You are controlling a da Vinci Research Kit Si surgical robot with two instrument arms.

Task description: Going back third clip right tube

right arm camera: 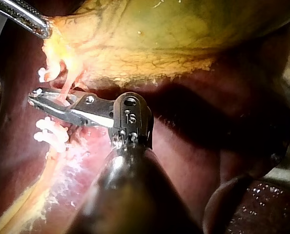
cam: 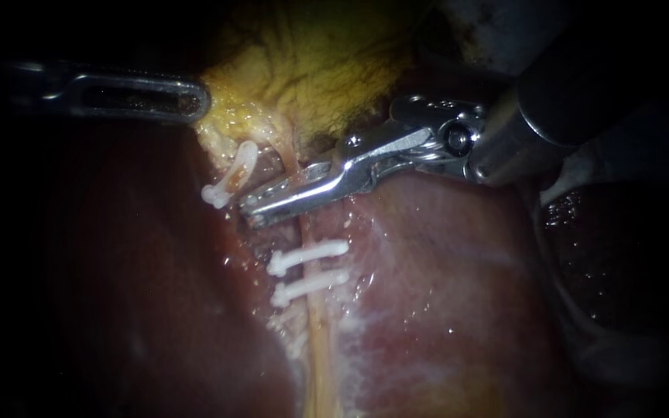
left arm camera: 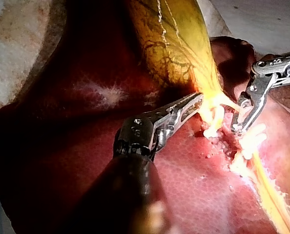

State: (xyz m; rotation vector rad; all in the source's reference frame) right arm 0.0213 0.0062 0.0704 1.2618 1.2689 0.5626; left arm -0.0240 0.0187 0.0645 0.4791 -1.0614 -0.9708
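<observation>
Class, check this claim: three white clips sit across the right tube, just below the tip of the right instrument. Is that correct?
No, the count is wrong. The endoscope view shows two white clips across the right tube, an upper clip and a lower clip, just below the tip of the right instrument.

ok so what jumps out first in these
The two white clips lying side by side across the right tube in the middle of the endoscope view, with a lone clip up and to their left. Just above the pair, the right instrument holds its jaws closed around the right tube. The left instrument grips the edge of the yellow gallbladder.
</observation>
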